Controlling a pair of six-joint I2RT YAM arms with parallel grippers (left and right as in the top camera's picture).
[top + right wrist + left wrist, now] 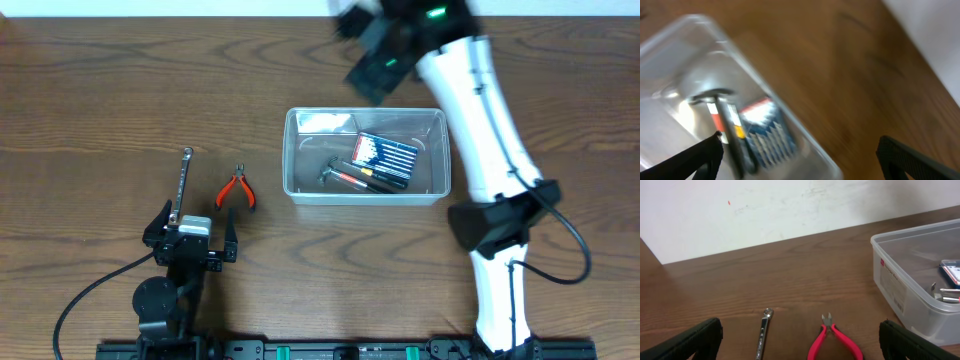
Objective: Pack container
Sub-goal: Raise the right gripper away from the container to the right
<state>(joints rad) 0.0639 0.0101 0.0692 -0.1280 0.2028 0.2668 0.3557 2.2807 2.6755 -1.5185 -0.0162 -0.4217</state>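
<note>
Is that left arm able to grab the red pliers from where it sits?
Probably yes: the red pliers lie on bare table just ahead of the left tool, its jaws open, nothing over them; only a wrench lies alongside.

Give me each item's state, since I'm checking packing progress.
container: open, lidless, partly filled
blue bit set: inside the container
hammer: inside the container
wrench: on the table, unpacked
pliers: on the table, unpacked
left gripper: open, empty
right gripper: open, empty
</note>
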